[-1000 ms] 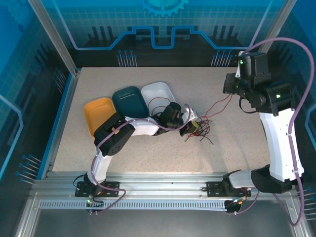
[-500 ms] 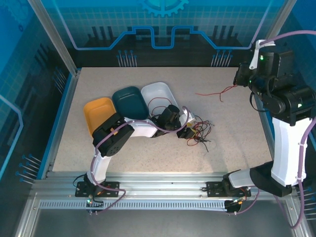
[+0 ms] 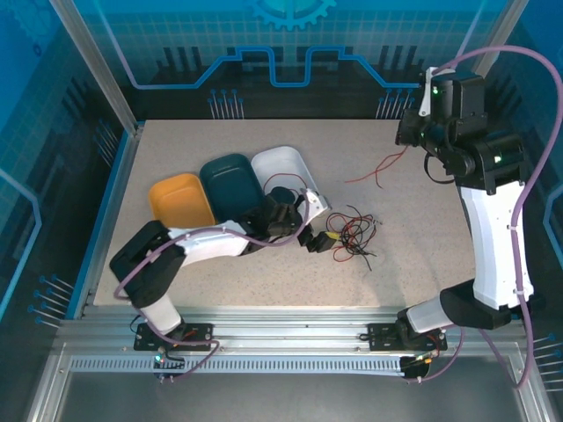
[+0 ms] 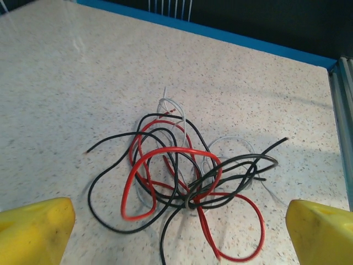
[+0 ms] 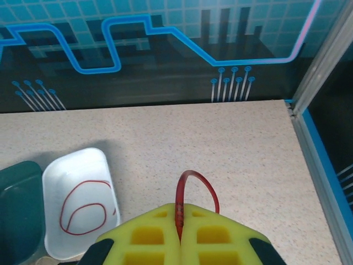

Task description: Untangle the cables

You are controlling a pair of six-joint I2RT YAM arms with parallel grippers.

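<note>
A tangle of red, black and white cables (image 3: 352, 236) lies on the table at centre right. In the left wrist view the tangle (image 4: 187, 176) rests loose on the surface in front of my left gripper (image 4: 177, 221). That gripper (image 3: 318, 237) is open, just left of the pile, with nothing between its yellow fingers (image 4: 34, 229). My right gripper (image 3: 406, 141) is raised at the back right, shut on a separate red cable (image 3: 380, 167) that dangles to the table. In the right wrist view the red cable (image 5: 194, 182) loops out of the right gripper (image 5: 180, 212).
Three trays stand in a row at back left: orange (image 3: 176, 200), teal (image 3: 230, 178) and white (image 3: 283, 163). The white tray (image 5: 60, 176) holds a coiled red cable (image 5: 83, 207). A blue rail (image 5: 322, 160) marks the table's right edge.
My left gripper has opened and drawn back left, leaving the tangle on the table. The right gripper has pulled its red cable free of the pile and carried it to the back right.
</note>
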